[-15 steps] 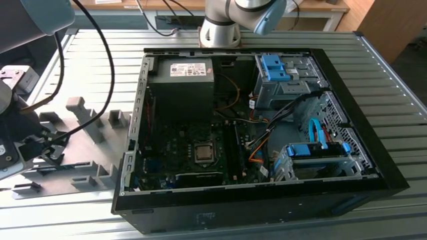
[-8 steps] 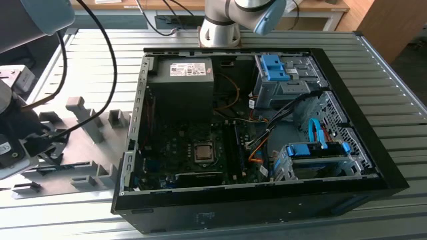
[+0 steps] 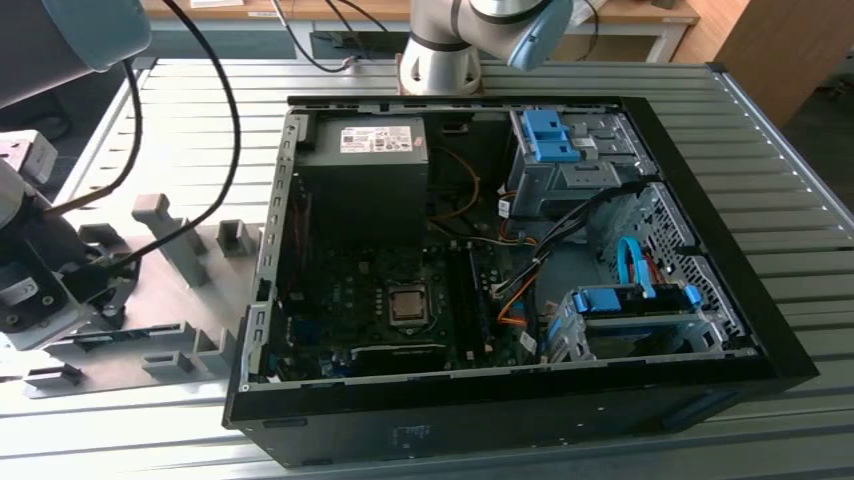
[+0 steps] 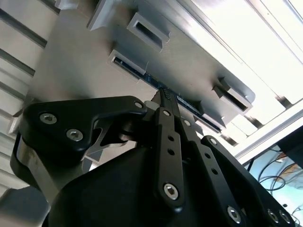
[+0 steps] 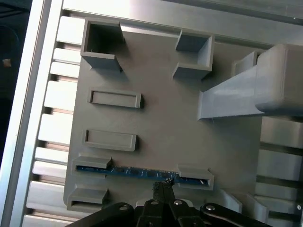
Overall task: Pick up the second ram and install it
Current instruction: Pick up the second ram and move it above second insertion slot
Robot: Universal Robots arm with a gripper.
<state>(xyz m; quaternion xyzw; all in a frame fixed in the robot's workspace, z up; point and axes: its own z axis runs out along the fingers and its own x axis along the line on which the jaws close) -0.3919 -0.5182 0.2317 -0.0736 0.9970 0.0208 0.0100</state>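
The second ram (image 5: 132,171) stands in the grey tray's (image 5: 161,118) edge slot, already clamped by the gripper (image 5: 162,183); lifting and installing remain.

A robotics lab or test workshop, set up for computer assembly: a Universal Robots arm's base (image 3: 441,60) is bolted to a slatted aluminium profile table (image 3: 787,200), and on it lies an open desktop computer case (image 3: 534,420) with its motherboard (image 3: 347,300) and power supply (image 3: 360,160) bare. Beside the case sits a grey plastic fixture plate (image 3: 160,290) with slotted holders, where the second ram (image 5: 142,171) stands on edge. Loose black cables (image 3: 220,90) trail across, and wooden desks (image 3: 641,15) stand behind
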